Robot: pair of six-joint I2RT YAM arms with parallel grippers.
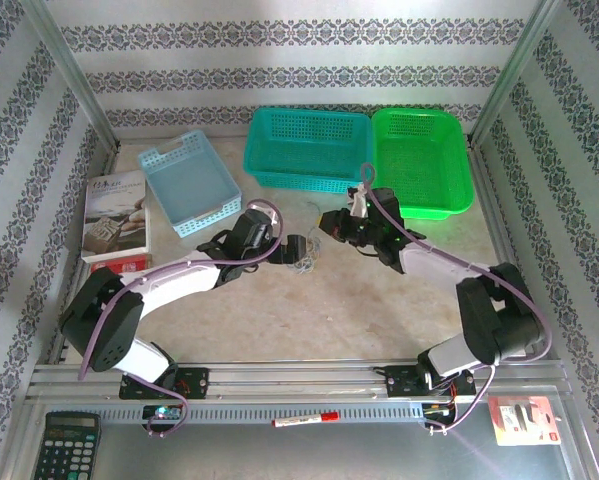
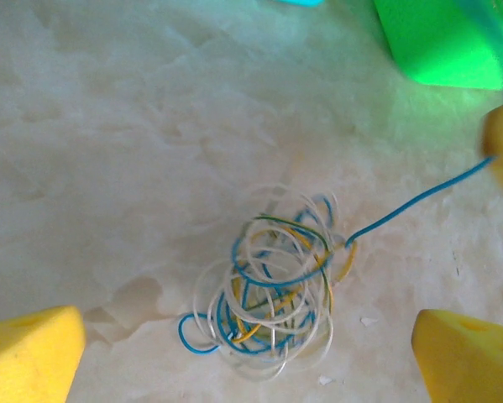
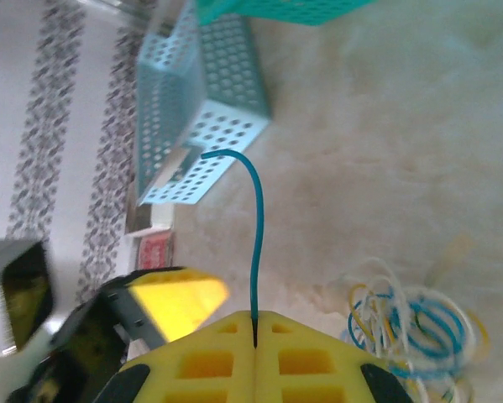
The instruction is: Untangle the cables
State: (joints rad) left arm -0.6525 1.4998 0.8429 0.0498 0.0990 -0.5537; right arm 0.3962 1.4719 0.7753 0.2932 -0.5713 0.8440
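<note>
The cables [image 2: 272, 281] lie in a small loopy clump of blue, white and yellow strands on the pale table, also visible as the clump [image 1: 304, 262] and the clump [image 3: 415, 327]. My left gripper [image 2: 247, 336] hangs over the clump, open, with a yellow finger [image 2: 28, 353] on each side and nothing held. One blue strand [image 2: 419, 200] runs up and right out of the clump. My right gripper [image 3: 254, 317] is shut on that blue strand [image 3: 258, 227], whose free end curls above the jaws. From above, the right gripper [image 1: 324, 222] is just right of the left gripper [image 1: 297, 250].
A light blue basket [image 1: 189, 182], a teal basket [image 1: 304, 150] and a green basket [image 1: 424, 160] line the back. A book [image 1: 114, 215] lies at the left. On the near rail are a calculator [image 1: 67, 445], a red marker [image 1: 304, 418] and a small packet [image 1: 521, 418].
</note>
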